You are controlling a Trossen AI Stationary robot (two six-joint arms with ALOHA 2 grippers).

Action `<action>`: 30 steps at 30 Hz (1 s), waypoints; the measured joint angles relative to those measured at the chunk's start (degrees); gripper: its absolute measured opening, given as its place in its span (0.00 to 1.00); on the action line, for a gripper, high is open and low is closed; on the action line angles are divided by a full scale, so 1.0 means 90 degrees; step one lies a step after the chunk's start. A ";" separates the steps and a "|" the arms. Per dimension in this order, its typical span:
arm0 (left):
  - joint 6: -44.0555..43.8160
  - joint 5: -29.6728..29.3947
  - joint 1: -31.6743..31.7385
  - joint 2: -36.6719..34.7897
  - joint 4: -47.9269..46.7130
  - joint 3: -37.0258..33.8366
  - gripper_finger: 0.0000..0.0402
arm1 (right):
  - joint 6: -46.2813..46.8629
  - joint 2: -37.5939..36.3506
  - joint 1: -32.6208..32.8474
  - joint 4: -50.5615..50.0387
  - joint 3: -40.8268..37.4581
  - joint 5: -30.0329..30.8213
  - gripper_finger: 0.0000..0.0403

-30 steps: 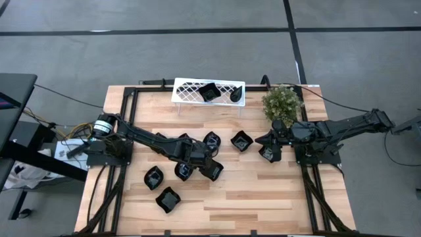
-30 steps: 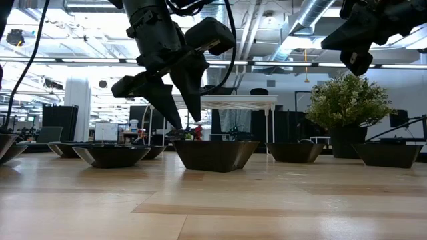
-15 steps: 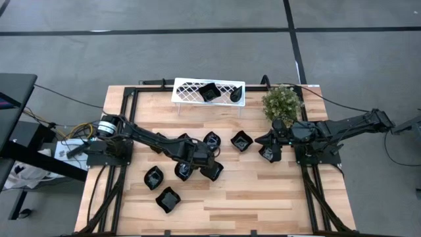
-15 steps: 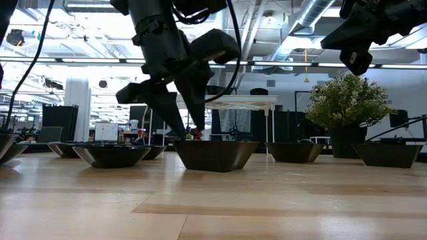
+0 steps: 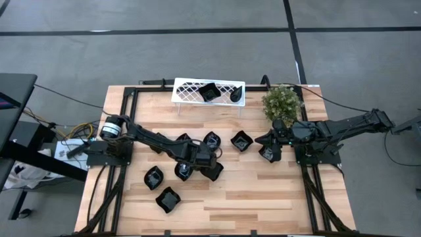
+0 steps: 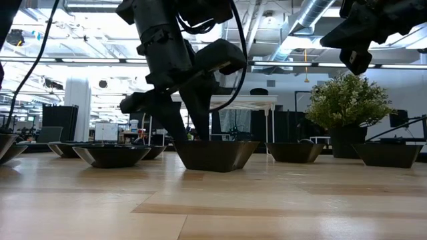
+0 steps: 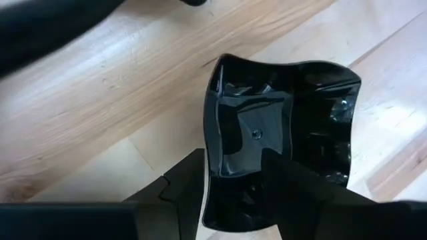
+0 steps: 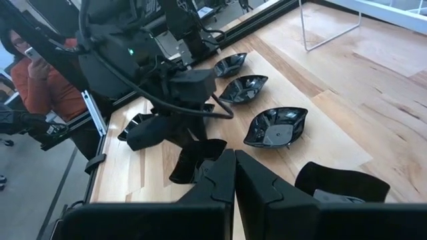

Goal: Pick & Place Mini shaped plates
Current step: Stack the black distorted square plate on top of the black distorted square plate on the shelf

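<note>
My left gripper (image 7: 230,180) straddles the square plate's (image 7: 280,127) rim, fingers not clamped; right gripper (image 8: 233,175) clenched empty, hovering above another plate (image 8: 341,183).

My high cam looks straight down from well above, taking in the whole desk (image 5: 263,197), both arms and the floor around, while my low cam sits at desk-top level, close to the wood, facing level across into the room. Left wrist cam stares down very near one square plate (image 7: 280,133) past its left claw (image 7: 230,183); right wrist cam looks across the desk from farther off, sharing that plate (image 8: 193,160) and the left arm.
</note>
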 joint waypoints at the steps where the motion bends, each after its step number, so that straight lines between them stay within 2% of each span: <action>1: 0.0000 -0.0007 0.0000 0.0021 0.0039 0.0000 0.37 | 0.0000 0.0000 0.0000 -0.0002 0.0000 0.0000 0.00; 30: -0.0022 0.0053 0.0000 0.0138 0.0178 0.0000 0.35 | -0.0002 0.0000 0.0000 -0.0035 0.0000 0.0000 0.00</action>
